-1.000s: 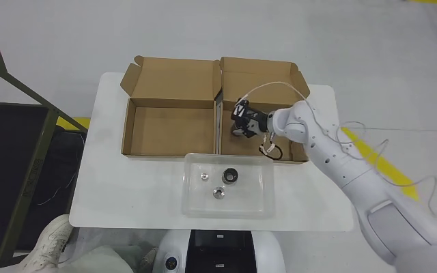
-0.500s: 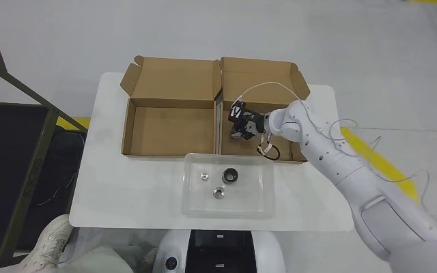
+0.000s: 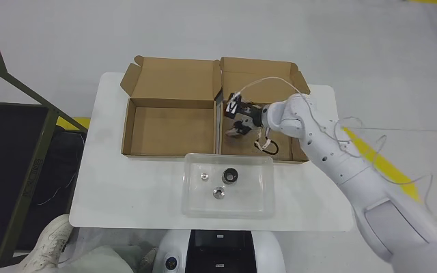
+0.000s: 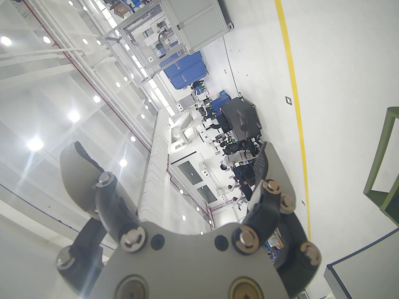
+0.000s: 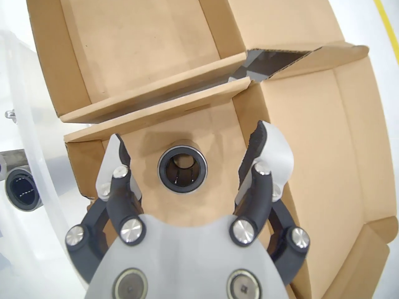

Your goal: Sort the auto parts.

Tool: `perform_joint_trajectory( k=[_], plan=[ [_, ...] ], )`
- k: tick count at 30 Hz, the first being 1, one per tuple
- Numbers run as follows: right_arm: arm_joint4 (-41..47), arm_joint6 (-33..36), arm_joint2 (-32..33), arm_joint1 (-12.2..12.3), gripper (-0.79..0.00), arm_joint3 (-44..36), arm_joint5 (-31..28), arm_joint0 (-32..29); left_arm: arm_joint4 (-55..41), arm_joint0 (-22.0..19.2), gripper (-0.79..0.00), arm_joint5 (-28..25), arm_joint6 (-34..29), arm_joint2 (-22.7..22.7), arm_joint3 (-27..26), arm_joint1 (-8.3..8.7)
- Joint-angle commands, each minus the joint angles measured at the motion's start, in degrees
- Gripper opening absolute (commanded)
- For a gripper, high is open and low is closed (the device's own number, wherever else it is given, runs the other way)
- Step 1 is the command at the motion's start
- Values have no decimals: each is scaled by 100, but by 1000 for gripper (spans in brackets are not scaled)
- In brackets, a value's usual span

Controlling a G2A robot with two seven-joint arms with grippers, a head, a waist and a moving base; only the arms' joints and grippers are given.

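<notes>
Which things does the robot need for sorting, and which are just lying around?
For the job: right gripper, bearing, right box, left box, clear tray, its three parts.
Just lying about: green frame, yellow floor line.

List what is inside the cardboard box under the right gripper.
One linear bearing rests on the cardboard box floor, bore facing the open right gripper, apart from its fingers. The floor behind the gripper's body is covered.
</notes>
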Motion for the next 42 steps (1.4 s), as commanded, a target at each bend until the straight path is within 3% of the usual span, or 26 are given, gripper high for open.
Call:
perform_joint_trajectory(
  k=[1, 13, 21, 29, 42],
  plan=[
    [-90, 108, 144, 80, -55, -437, 28, -144, 0, 0, 0, 0, 0, 0, 0, 0],
    [-531, 954, 888, 517, -40, -2896, -162, -1292, 0, 0, 0, 0, 0, 0, 0, 0],
    [-690, 1294, 1101, 690, -31, -3959, -301, -2012, 0, 0, 0, 0, 0, 0, 0, 0],
    [-930, 1003, 1215, 818, -9, -4171, -541, -2645, 0, 0, 0, 0, 0, 0, 0, 0],
    [-1334, 585, 1036, 853, -52, -3934, -628, -2952, 0, 0, 0, 0, 0, 0, 0, 0]
  ],
)
